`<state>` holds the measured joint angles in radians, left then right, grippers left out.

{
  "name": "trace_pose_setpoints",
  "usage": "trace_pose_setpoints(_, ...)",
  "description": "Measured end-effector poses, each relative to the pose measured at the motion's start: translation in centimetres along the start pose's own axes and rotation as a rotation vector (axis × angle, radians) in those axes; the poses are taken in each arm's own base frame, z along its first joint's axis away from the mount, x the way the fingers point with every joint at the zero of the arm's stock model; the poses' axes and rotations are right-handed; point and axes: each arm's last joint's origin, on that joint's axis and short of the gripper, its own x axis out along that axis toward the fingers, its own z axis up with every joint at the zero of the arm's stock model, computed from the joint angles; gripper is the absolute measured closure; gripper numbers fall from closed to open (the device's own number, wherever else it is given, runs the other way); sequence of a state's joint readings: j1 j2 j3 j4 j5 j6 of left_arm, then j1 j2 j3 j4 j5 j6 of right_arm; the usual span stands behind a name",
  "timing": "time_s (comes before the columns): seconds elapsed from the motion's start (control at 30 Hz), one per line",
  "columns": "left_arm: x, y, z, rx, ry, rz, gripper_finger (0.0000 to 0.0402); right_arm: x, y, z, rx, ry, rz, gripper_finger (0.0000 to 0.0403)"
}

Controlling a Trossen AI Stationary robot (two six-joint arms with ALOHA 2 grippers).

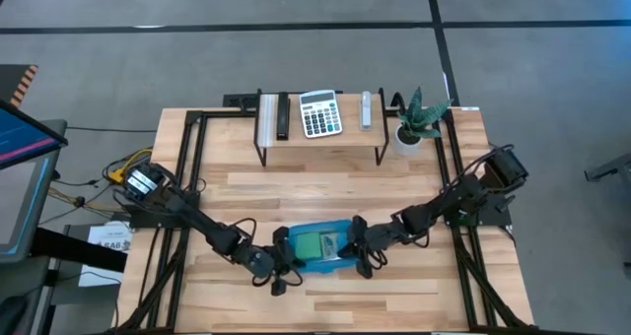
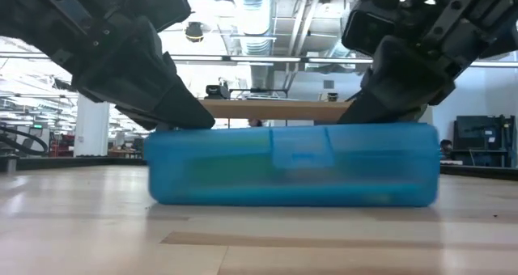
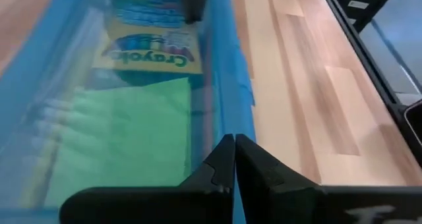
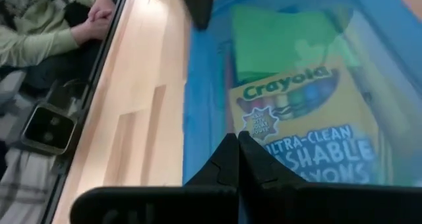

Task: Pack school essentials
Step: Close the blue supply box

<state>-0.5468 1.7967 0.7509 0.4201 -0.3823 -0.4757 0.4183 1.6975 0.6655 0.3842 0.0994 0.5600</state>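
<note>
A pale wooden counter stands in an open workshop with ceiling ducts and shelving behind it. At its near middle sits a translucent blue case, lid down, flat on the wood. Through the lid show a yellow-green crayon box and, beside it, a lime sticky-note pad; what else lies inside cannot be told.

The left gripper is at the case's left end, its fingers together with no gap between the tips, which rest on the blue wall at the case's front edge. The right gripper meets the case's right end in the same way, fingers pressed together against the front wall. From counter level both dark arms slope down onto the top of the case from either side.

At the back of the counter a raised rack carries a grey-white calculator, with a small potted plant just beside the rack's right end. Beyond the counter's edge, a seated person's folded hands are seen.
</note>
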Motion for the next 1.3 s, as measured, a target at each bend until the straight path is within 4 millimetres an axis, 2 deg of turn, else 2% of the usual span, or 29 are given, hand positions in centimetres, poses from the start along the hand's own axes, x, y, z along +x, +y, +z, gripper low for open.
trace_pose_setpoints(0.43, -0.7, 0.3, 0.3, -0.012, 0.028, 0.022, 0.0401, -2.9, 2.4, -0.1, -0.026, 0.054, 0.075, 0.0395)
trace_pose_setpoints(0.9, -0.6, 0.3, 0.5, -0.031, 0.022, 0.012, 0.0401, -2.9, 3.0, -1.6, 0.026, 0.136, 0.036, 0.0395)
trace_pose_setpoints(1.13, -0.6, 0.4, 0.6, -0.031, 0.021, 0.015, 0.0402, -1.2, 2.3, -2.5, 0.058, 0.187, 0.03, 0.0399)
trace_pose_setpoints(1.3, -0.6, 0.4, 0.6, -0.035, 0.015, 0.013, 0.0401, -1.3, 2.2, -2.3, 0.065, 0.185, 0.04, 0.0396)
